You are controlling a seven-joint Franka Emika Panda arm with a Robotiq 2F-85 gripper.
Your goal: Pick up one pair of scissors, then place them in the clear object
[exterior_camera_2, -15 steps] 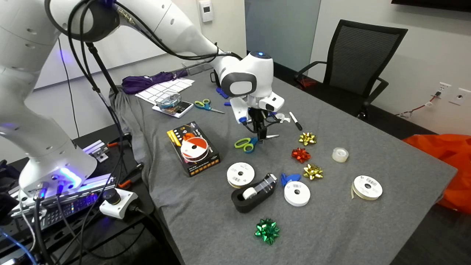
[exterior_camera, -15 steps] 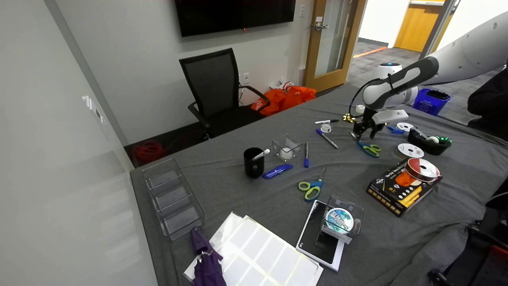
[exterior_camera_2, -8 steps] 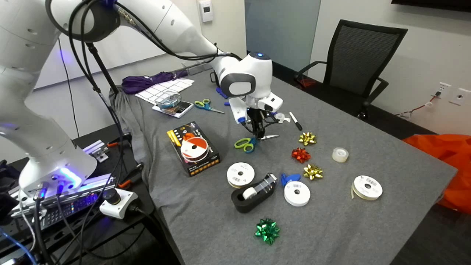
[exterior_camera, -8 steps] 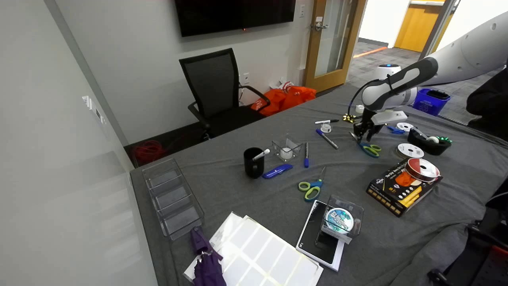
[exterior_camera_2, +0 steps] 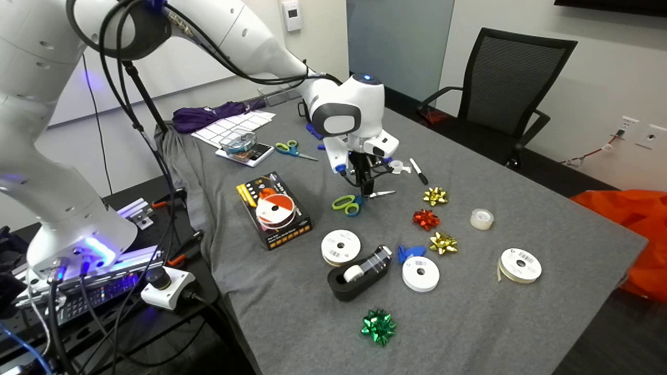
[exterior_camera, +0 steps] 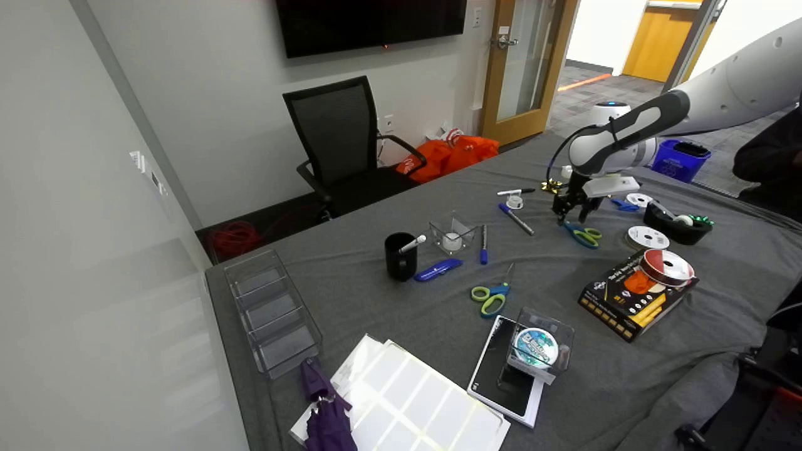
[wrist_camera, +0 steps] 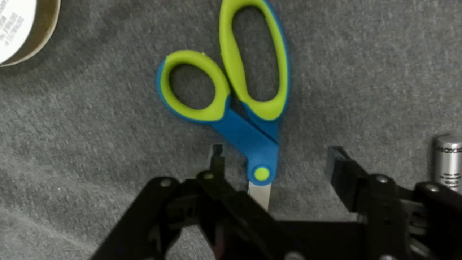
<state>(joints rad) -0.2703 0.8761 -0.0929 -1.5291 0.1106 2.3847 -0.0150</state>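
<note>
Your pincer stands wide, its fingertips to either side of the lime-and-blue scissors on the desk, a gap showing by each.

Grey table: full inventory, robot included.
scissors: 2, blue-green, at gripper and near tablet
organiser: 1, clear, by umbrella
cup: 1, black, by dish
dish: 1, clear, by cup
markers: 4, white/silver, one in cup
tool: 1, blue, by cup
papers: several, white, by tablet
umbrella: 1, purple, partly on papers
tablet: 1, black-white, under case
case: 1, clear, on tablet, tub inside
spools: 4, white/red, one on box
box: 1, black, under spool
dispenser: 1, black, by spool
tape rolls: 3, whitish, one in dish
bows: 4, gold/red/green, near dispenser
unclear item: 1, blue, by spool
arm: 1, white, above gripper
gripper: 1, black, at scissors
</note>
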